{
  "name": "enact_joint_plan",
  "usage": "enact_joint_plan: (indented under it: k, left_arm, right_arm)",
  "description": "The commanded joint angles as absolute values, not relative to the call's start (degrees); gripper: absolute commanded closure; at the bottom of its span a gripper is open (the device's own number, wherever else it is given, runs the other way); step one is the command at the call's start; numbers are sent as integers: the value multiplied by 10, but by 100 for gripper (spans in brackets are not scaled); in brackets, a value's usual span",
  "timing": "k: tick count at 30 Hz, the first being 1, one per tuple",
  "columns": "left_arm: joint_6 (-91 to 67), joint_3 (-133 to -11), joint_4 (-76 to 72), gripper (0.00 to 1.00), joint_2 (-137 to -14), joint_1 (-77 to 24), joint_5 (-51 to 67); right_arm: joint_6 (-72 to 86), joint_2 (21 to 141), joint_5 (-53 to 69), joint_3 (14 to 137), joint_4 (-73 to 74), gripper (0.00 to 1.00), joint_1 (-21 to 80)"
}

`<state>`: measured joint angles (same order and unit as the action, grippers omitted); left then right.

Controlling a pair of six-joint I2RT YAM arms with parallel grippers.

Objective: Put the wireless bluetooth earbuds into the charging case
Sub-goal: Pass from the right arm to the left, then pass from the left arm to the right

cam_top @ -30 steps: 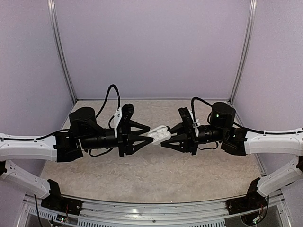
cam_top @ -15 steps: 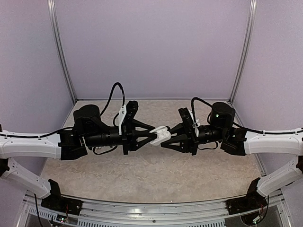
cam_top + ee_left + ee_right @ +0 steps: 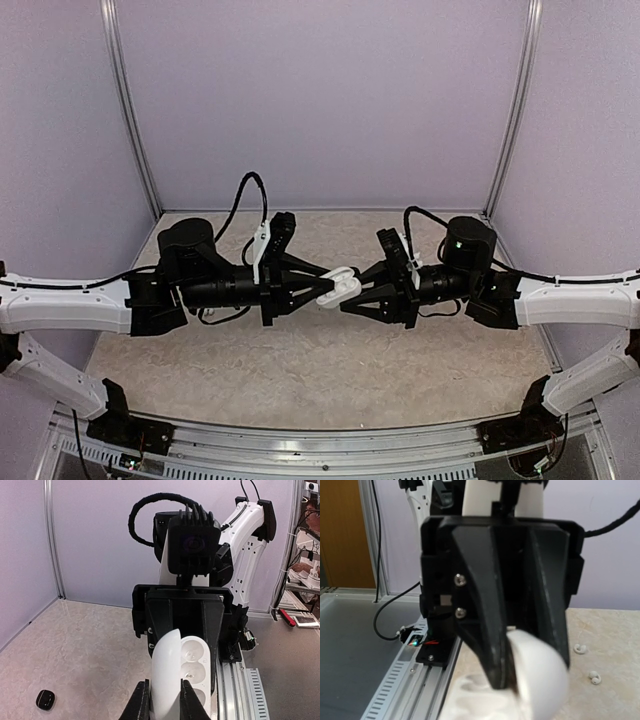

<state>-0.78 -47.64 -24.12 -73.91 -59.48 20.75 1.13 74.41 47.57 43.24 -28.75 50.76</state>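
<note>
The white charging case hangs open in the air between my two grippers. My left gripper is shut on its rounded lid, one finger on each side. My right gripper is shut on the base, whose empty cavities face the left wrist camera; its black fingers flank the base. In the right wrist view the lid and the blurred base fill the bottom. Two tiny white earbuds lie on the table. A small black piece lies on the table, too small to identify.
The beige speckled tabletop is enclosed by lilac walls with metal corner posts. A metal rail runs along the near edge with the arm bases. Both arms reach inward above mid-table.
My left arm has moved right toward the right gripper, and its fingers now sit on the case lid. The right arm has held still with the case.
</note>
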Motion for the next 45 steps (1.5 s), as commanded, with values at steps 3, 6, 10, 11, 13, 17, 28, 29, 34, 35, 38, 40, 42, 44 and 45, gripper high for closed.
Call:
enact_joint_plan:
  k: [3,6,10,11,13,17,28,29,34,35,38,40,42,44,45]
  left_arm:
    - [16,-507,-221,91,-744,-597,203]
    - [20,-506,-219,92,-744,-598,201]
    - [21,-510,-216,93,-748,-598,203]
    - [23,-511,-216,93,-748,-598,204]
    - [30,-509,-215,93,-748,-599,203]
    - [43,-512,-203,93,-746,-599,195]
    - [108,-535,-140,94,-743,-625,130]
    - [109,-534,-141,94,-742,-625,130]
    - [119,-534,-135,94,-738,-626,125]
    - [121,-534,-133,94,-737,-625,125]
    - [123,-532,-126,94,-731,-624,127]
    - [123,-528,-122,94,-728,-623,134]
    - [122,-524,-121,94,-722,-622,135]
    - [124,-521,-121,94,-716,-622,136]
    - [124,-520,-121,94,-715,-622,135]
  right_arm:
    - [11,748,480,435,-292,72,513]
    - [11,752,483,439,-282,69,513]
    - [11,758,492,445,-275,69,513]
    - [12,758,494,446,-275,70,514]
    - [13,757,495,446,-274,69,514]
    - [18,756,493,448,-266,62,514]
    - [44,774,476,482,-208,67,514]
    - [43,776,476,482,-208,68,513]
    - [43,775,480,480,-208,73,513]
    - [42,774,482,479,-208,73,513]
    - [37,767,487,476,-207,72,513]
    - [33,763,492,477,-201,67,513]
    - [32,758,495,476,-199,66,512]
    - [34,758,499,475,-201,66,512]
    - [36,759,503,475,-202,66,511]
